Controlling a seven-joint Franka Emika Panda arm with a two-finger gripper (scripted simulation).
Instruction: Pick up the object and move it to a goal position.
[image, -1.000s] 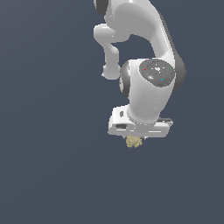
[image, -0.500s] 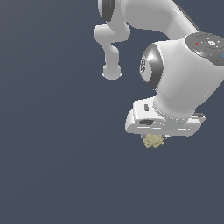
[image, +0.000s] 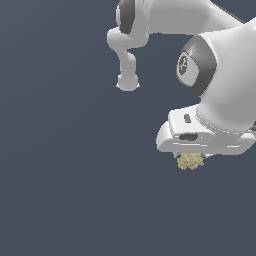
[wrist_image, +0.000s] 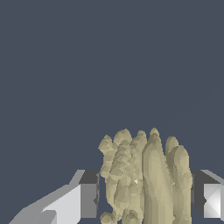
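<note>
The object (image: 190, 161) is a small tan-yellow lumpy clump hanging just under the white hand of the arm, at the exterior view's right. In the wrist view the object (wrist_image: 144, 177) shows as a ridged, finger-like mass sitting between the two fingers (wrist_image: 85, 199). Both dark pads press against its sides. My gripper (wrist_image: 144, 194) is shut on it. In the exterior view the gripper (image: 192, 159) is mostly hidden by the hand's body, and only the clump pokes out below.
The white arm (image: 215, 70) fills the upper right of the exterior view, with its base column (image: 127, 60) farther back. Everything else is a uniform dark grey-blue surface with no other objects or marker in sight.
The arm has carried the object steadily toward the exterior view's right and nearer the camera, and the hand now looms larger. The grip on the clump has not changed.
</note>
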